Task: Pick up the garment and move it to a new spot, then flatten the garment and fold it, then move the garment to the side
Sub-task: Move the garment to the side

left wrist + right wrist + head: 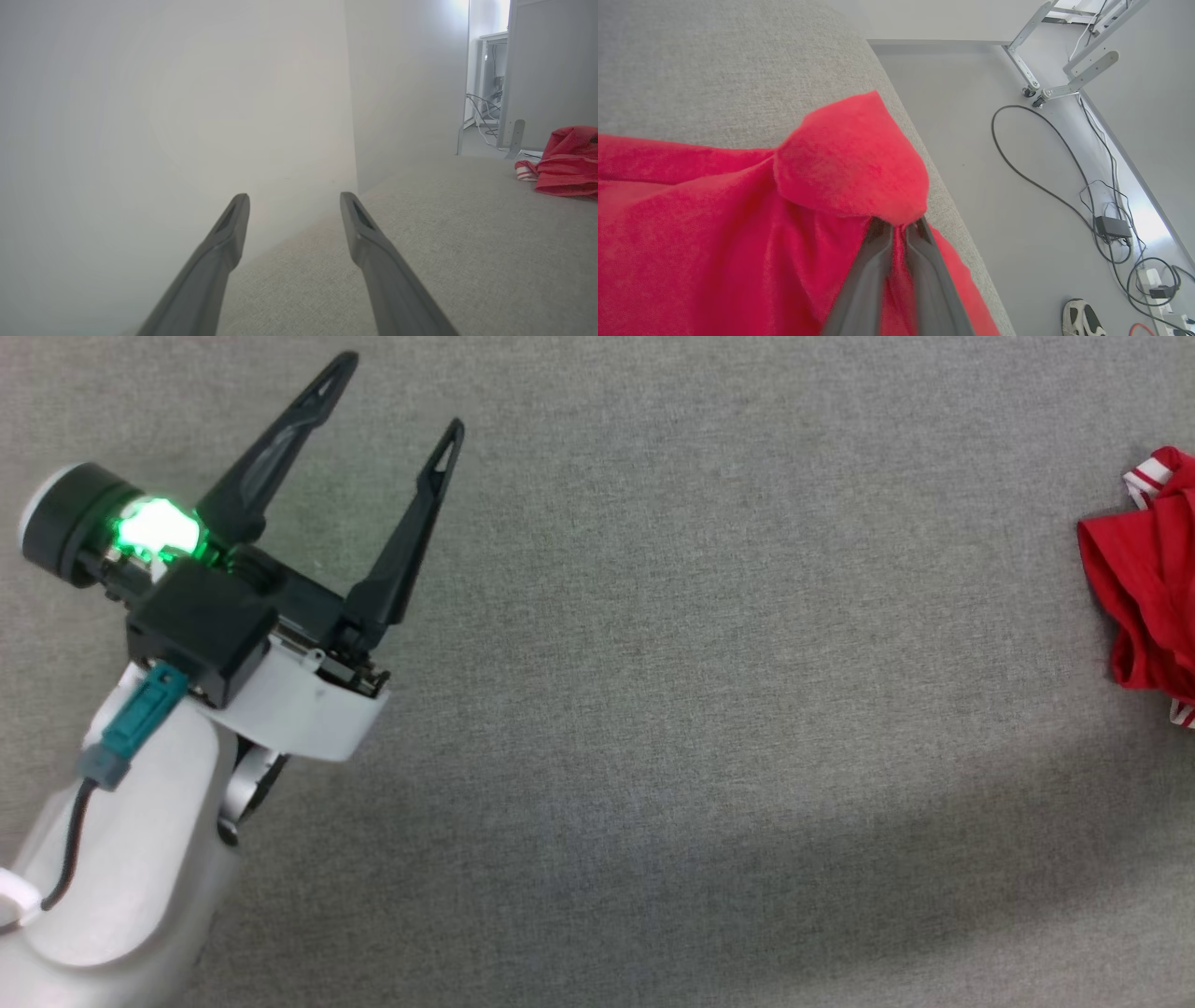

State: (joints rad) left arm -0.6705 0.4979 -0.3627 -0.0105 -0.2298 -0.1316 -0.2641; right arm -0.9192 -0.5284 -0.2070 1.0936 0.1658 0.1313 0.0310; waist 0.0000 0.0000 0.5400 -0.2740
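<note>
**L arm.** Head view: pale forearm point(140, 859) comes up from the lower-left corner, wrist angled up and to the right. A green light point(157, 527) glows at the wrist. The left gripper point(400, 393) is over the bare grey padded surface point(653, 709), fingers spread wide with nothing between them. It is well apart from the garment point(1148, 579).

**R arm.** Right wrist view: the right gripper point(899, 226) has its fingers drawn nearly together on a fold of the garment point(714, 210). Red cloth bulges over the tips and drapes both sides of them.

**Garment pos.** Bunched up, not flat, at the far right edge of the head view. It lies on the grey surface, near that surface's edge.

**View diffs.**
- Head view: striped trim point(1144, 476), white and red, at the garment's top. R arm itself is outside the frame.
- Left wrist view: left gripper point(293, 197) points low along the surface toward a plain pale wall point(187, 116). The garment point(565, 163) is a red heap at far right, trim facing the camera.
- Right wrist view: the surface edge drops to a grey floor point(994, 210). On the floor are a black cable point(1017, 158) and a shoe point(1080, 319) at the bottom edge. No trim or number can be made out here, just plain red cloth.
</note>
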